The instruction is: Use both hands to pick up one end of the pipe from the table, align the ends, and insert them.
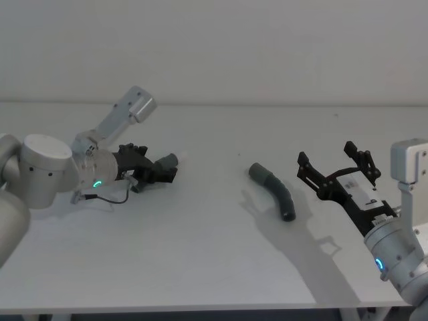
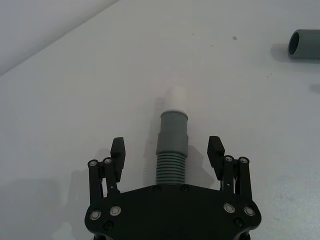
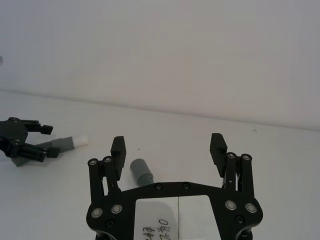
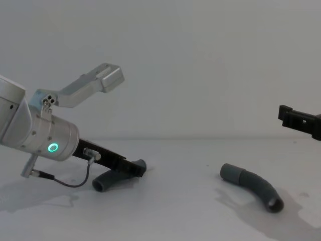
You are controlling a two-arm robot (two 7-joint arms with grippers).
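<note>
1. My left black plastic pincer (image 2: 167,149) was down low on the flat white-grey worktop (image 1: 200,261). It was spread, with one finger on each side of the slimmer dark-grey ribbed hose piece (image 2: 171,162). The pads were clear of the ribs, so nothing was gripped.
2. That piece's smooth grey cuff with the whitish tip (image 2: 176,99) stuck out ahead of the fingers and lay on the worktop.
3. My right black pincer (image 3: 168,146) was also spread and empty. It was held up off the worktop, near the thicker curved dark-grey hose piece (image 1: 274,192). That piece lay flat mid-worktop, well apart from the slimmer one, with its wide socket cuff (image 1: 257,172) turned toward the left arm.
4. Risk, left: I judged that closing on the round ribbed body could roll the piece or squirt it forward. With the grip behind the cuff, the tip could also sag or twist once lifted.
5. Risk, right: the curved body would likely pivot if pinched off-centre, swinging the socket off line. Pinching the socket itself could squash it or block entry.
6. Risk, mating: any tilt between the cuffs could jam the tip on the socket rim and push a piece back through the pads.
7. Risk, descent: coming down too far could drive the fingertips into the worktop.
</note>
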